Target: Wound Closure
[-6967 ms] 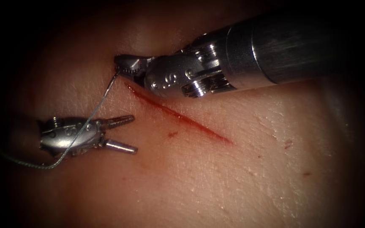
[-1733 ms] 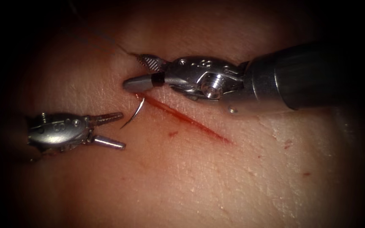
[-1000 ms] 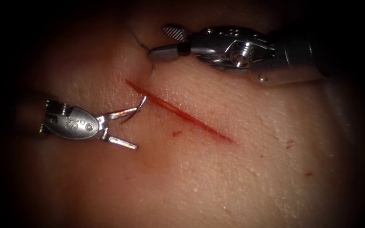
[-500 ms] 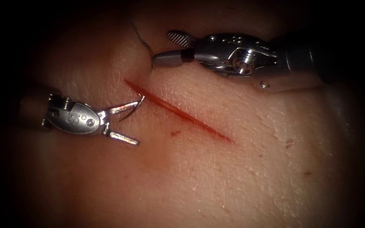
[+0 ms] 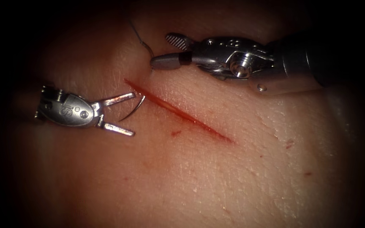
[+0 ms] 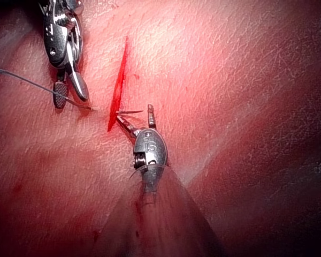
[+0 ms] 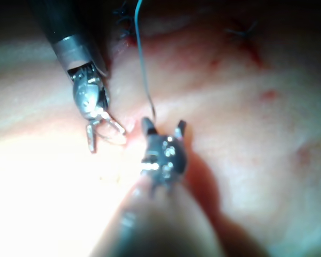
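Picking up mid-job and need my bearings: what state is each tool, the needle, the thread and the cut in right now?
Left tool: jaws open, holding nothing, left of the cut.
Right tool: jaws open, holding nothing, at the cut's upper end.
Needle: free, sticking out of the tissue left of the cut.
Thread: enters the tissue beside the right tool.
Cut: open, red.

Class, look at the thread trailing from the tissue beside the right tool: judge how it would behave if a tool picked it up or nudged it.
The thread curves loosely up from the tissue near the open right tool, so it is probably floppy. It looks very thin, likely light and quick to shift when nudged. It seems anchored in the tissue, so a pull might tug there.
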Controlling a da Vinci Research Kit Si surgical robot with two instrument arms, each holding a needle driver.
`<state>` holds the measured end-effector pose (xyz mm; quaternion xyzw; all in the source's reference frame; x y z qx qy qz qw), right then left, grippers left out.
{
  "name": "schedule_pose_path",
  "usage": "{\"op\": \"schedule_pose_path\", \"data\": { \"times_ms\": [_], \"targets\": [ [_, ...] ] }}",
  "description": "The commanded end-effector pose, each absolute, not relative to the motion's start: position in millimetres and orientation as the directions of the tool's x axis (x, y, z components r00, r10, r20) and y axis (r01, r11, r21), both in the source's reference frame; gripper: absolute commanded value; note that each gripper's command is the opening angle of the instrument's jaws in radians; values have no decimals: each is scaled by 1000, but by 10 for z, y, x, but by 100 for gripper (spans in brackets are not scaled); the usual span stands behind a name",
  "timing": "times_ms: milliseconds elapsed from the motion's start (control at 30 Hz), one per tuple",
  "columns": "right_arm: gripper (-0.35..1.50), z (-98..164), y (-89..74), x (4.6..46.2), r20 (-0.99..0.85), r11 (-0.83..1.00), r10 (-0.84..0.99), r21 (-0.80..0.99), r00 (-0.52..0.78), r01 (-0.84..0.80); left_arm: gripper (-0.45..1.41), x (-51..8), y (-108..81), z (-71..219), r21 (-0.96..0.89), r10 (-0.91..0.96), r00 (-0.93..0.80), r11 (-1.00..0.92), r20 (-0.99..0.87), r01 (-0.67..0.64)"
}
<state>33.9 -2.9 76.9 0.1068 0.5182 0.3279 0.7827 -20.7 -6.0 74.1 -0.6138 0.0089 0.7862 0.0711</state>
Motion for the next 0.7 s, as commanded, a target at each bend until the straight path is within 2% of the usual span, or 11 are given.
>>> {"op": "schedule_pose_path", "data": {
  "times_ms": [33,533,567,633,700],
  "targets": [
    [121,774,-33,345,-741,762,624,508,248,-401,38,-212,-64,747,-69,96,-236,-990,-967,-120],
    [121,779,-35,344,-744,766,620,503,250,-401,31,-222,-62,741,-55,86,-228,-989,-970,-138],
    [121,779,-35,344,-745,766,619,503,247,-401,9,-223,-61,742,-55,86,-228,-989,-970,-139],
    [121,779,-36,344,-745,766,619,503,247,-401,-13,-223,-60,742,-50,80,-227,-990,-971,-135],
    [121,779,-36,344,-745,766,619,503,247,-401,-44,-224,-58,743,-74,103,-222,-988,-970,-136]
  ]
}}
